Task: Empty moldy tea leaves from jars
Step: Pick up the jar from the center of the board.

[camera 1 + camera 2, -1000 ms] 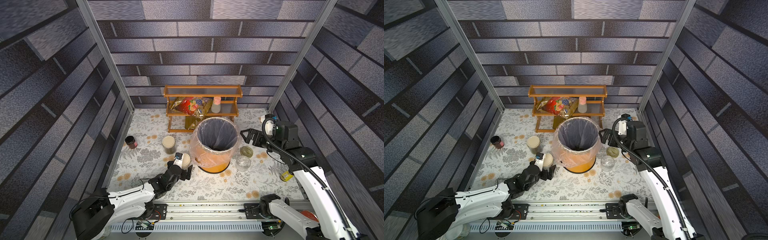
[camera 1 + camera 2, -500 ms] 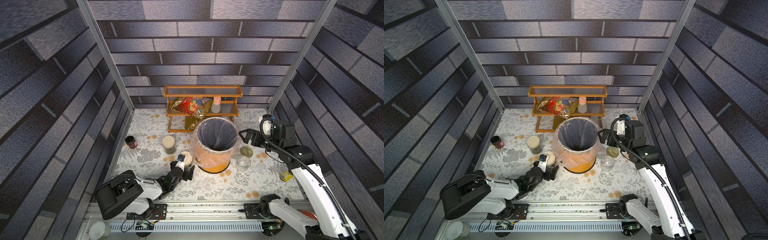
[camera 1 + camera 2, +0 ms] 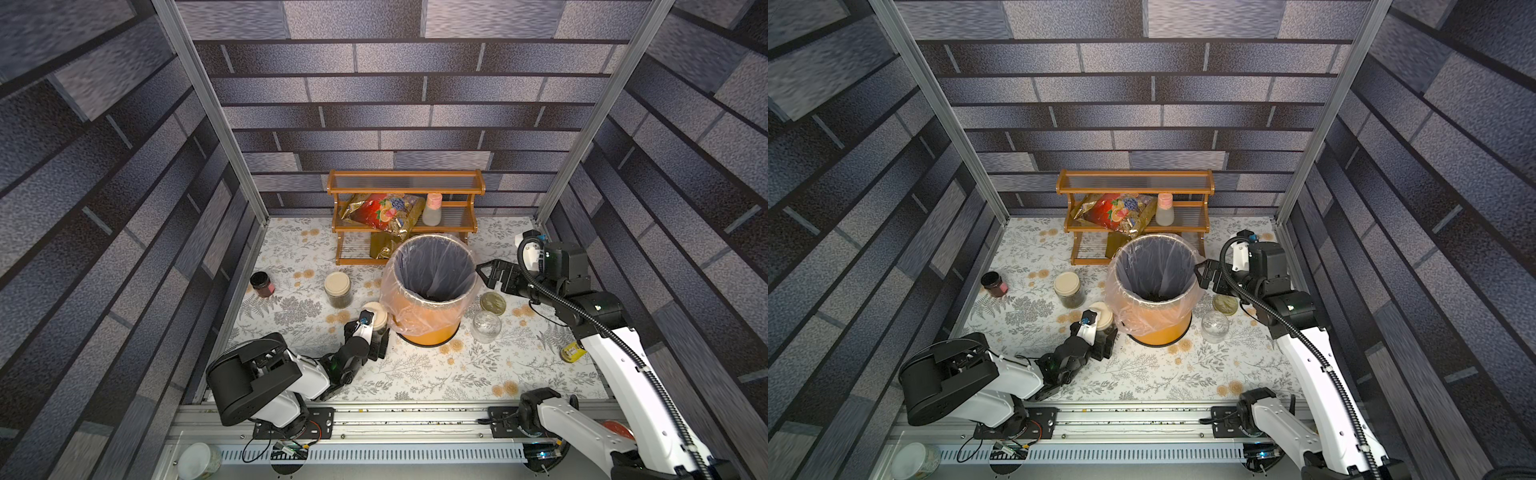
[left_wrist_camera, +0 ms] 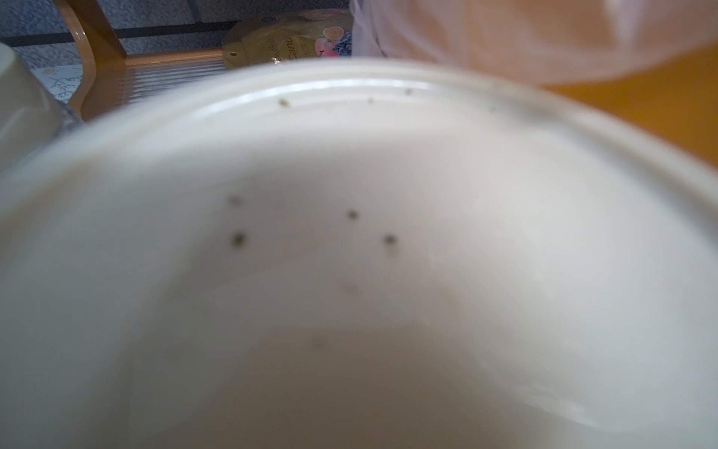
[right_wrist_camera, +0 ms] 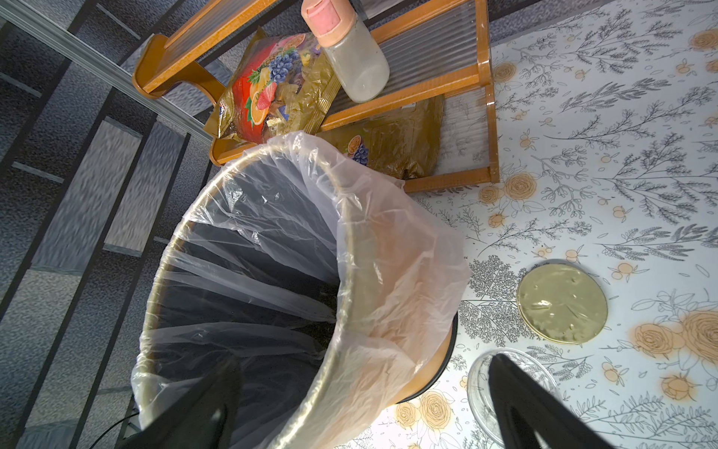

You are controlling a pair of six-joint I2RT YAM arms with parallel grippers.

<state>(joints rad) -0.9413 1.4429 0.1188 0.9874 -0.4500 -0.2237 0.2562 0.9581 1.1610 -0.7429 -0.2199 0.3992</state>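
Observation:
A glass jar with a cream lid stands against the left side of the orange bin. My left gripper reaches around it. That lid fills the left wrist view, with specks on it, and hides the jaws. A second lidded jar holds dark tea leaves. Right of the bin stand an open empty jar and its loose lid. Dark tea leaves lie in the bin. My right gripper hangs open over the bin's right rim.
A wooden shelf at the back holds a snack bag and a pink-capped bottle. A dark jar stands by the left wall. A yellow bottle lies near the right arm. The clear liner drapes over the bin.
My left arm has changed its bend while its gripper stayed at the jar beside the bin. The right arm has barely shifted.

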